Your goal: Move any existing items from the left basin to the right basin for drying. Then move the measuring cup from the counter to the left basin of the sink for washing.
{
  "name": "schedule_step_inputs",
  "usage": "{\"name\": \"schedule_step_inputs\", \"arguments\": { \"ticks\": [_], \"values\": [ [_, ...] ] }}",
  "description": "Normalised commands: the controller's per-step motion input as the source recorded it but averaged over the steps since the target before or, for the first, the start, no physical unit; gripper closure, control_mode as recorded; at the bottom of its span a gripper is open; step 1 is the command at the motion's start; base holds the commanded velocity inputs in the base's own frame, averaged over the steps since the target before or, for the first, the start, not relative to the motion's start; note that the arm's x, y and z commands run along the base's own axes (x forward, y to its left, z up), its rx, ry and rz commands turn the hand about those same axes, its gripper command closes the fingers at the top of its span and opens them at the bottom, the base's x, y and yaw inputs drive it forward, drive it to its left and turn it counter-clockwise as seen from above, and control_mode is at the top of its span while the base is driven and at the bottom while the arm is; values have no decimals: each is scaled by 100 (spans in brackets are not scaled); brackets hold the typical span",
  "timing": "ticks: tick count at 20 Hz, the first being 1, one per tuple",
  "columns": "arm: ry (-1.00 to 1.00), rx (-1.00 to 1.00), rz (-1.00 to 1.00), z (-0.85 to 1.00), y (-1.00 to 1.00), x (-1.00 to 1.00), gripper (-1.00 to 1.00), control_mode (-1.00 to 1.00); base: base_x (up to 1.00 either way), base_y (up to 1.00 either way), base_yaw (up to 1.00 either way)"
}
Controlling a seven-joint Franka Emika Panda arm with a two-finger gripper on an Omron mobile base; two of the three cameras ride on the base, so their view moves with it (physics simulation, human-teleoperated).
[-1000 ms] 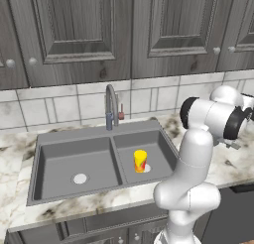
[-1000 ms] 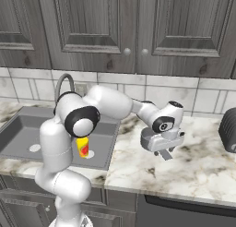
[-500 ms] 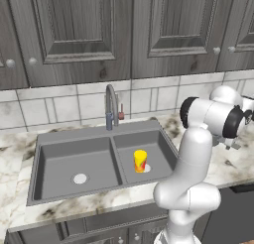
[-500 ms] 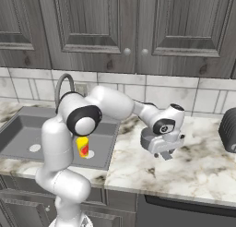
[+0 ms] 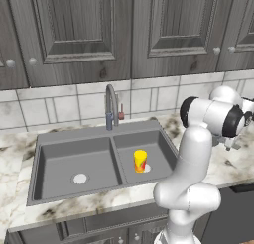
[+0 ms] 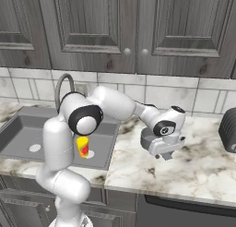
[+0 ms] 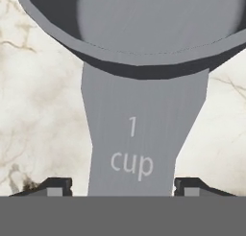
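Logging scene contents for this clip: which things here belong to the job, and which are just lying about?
Job:
yellow cup, in right basin
left basin
measuring cup on counter
gripper, fingertips either side of the cup's handle

Lying about:
tap
dark ribbed object

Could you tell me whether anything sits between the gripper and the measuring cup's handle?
Nothing visible does: in the hand view the measuring cup's flat handle lies directly between the two fingertips, over the bare counter.

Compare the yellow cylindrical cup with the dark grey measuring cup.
The yellow cylindrical cup with an orange-red marking stands upright in the right basin; the dark grey measuring cup lies on the white marble counter. It has a flat handle marked "1 cup"; the yellow cup has none. Both are small.
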Motion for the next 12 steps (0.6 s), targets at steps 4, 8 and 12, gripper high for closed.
{"name": "schedule_step_inputs", "arguments": {
  "ticks": [4,8,12],
  "values": [
    [0,0,0,-1,0,0,100,-100,0,0,0],
    [-3,0,0,0,0,-16,100,-100,0,0,0],
    [-12,0,0,13,0,-38,100,-100,0,0,0]
  ]
}}
